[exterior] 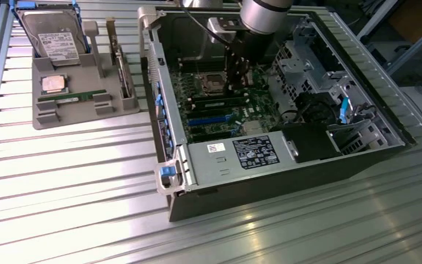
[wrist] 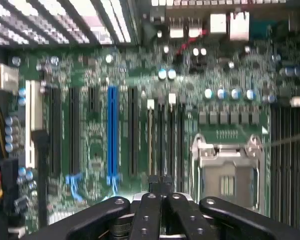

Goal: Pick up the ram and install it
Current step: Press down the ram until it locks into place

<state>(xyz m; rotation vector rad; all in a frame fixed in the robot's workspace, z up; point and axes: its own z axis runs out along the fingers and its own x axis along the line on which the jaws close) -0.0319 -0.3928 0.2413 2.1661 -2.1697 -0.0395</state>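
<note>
On the exterior view's left, a grey holder tray [exterior: 86, 113] rests on the ribbed metal table [exterior: 64, 181]. A hard drive [exterior: 53, 36] is held upright at its far end, a square silver processor [exterior: 53, 83] lies in a recess nearer, and one ram stick [exterior: 79, 97] lies flat in the near slot of the tray. That stick is well apart from the gripper.

To the right of the tray, the open computer case [exterior: 270, 181] is seen with the motherboard [exterior: 218, 104] exposed. The gripper [exterior: 238, 74] is lowered into the case over the board, near the empty processor socket [exterior: 213, 81] and the long memory slots [exterior: 218, 102]. In the wrist view the gripper [wrist: 159, 197] is seen clenched, its dark fingers [wrist: 149, 212] drawn together above the black slots [wrist: 164, 145], with the metal socket frame [wrist: 228, 165] just beside them. Whether a second stick is pinched between the fingers cannot be told; a thin dark edge at the fingertips may be one.

Several risks are judged from this position. If a stick is held slightly tilted or offset from its slot, its edge could be jammed against the slot wall or the latches. The socket frame and the small capacitors nearby could be struck if the gripper drifts sideways. The case wall could be brushed by the arm.
</note>
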